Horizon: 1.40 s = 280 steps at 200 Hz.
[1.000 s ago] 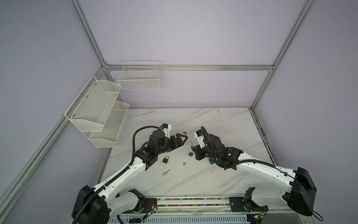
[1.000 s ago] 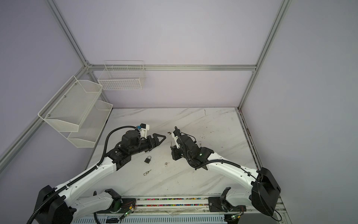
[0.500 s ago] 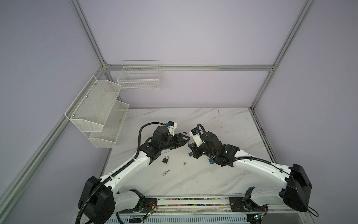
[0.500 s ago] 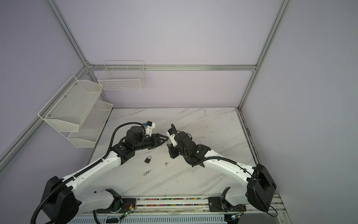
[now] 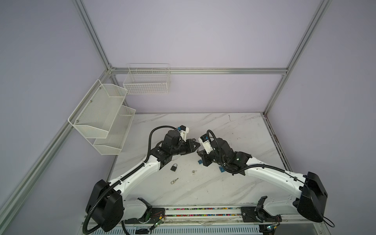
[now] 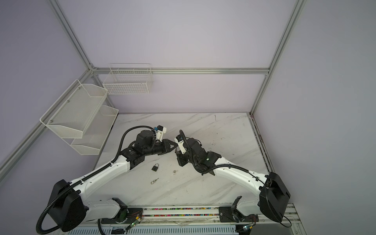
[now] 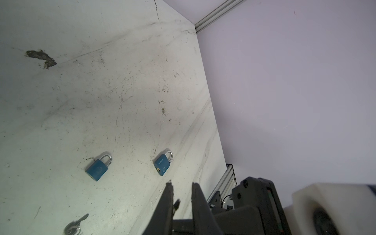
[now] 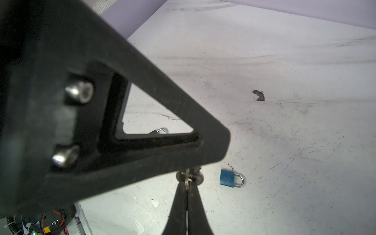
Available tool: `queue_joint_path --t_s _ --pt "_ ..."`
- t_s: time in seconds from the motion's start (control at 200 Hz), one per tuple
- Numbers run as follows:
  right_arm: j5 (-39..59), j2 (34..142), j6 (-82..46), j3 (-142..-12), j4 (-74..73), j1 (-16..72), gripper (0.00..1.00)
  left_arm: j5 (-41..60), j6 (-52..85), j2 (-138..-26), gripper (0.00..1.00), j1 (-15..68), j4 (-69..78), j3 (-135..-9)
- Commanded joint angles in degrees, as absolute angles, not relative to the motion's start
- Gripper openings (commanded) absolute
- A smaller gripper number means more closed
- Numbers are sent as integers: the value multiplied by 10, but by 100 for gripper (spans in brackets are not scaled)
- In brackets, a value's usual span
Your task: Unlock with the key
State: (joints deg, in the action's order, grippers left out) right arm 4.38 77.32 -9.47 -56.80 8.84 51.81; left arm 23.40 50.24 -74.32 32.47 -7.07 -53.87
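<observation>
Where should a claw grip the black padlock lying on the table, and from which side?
Probably its body, across the two narrow sides, coming down from above: the black padlock lies flat on the table, and this leaves its shackle clear.

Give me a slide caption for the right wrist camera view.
Right gripper pinching a key over the marble table, blue padlock lying nearby.

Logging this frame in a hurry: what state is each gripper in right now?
Left gripper: jaws a narrow gap apart; whether anything is gripped cannot be told.
Right gripper: closed, holding the key.
</observation>
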Motion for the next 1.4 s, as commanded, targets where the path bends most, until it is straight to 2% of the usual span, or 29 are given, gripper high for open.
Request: queue_joint_path --t_s 0.0,0.15,0.5,0.605,0.695,0.78,0.885,1.025,1.185,1.395 --pt "48 762 -81 -586 80 521 0 224 480 -745 14 330 -78 -598" --pt "47 760 -80 -585 81 521 0 209 471 -748 14 331 -90 -598" --pt "33 758 -80 -587 88 521 0 199 465 -745 0 332 -98 -598" --pt "25 755 -85 -589 92 521 0 189 464 -741 0 332 -98 -598" --pt "28 748 -95 -591 95 521 16 176 462 -738 0 332 -95 -600" --pt "20 736 -103 -590 96 521 25 162 462 -734 0 332 -88 -601" --pt "17 722 -114 -591 95 521 45 145 463 -723 0 332 -68 -596" --pt "36 704 -141 -606 100 519 60 132 448 -697 0 332 1 -566" --pt "123 675 -177 -610 91 476 69 118 424 -680 0 331 71 -554" --pt "372 664 -267 -581 -4 340 69 139 414 -688 0 331 195 -542"
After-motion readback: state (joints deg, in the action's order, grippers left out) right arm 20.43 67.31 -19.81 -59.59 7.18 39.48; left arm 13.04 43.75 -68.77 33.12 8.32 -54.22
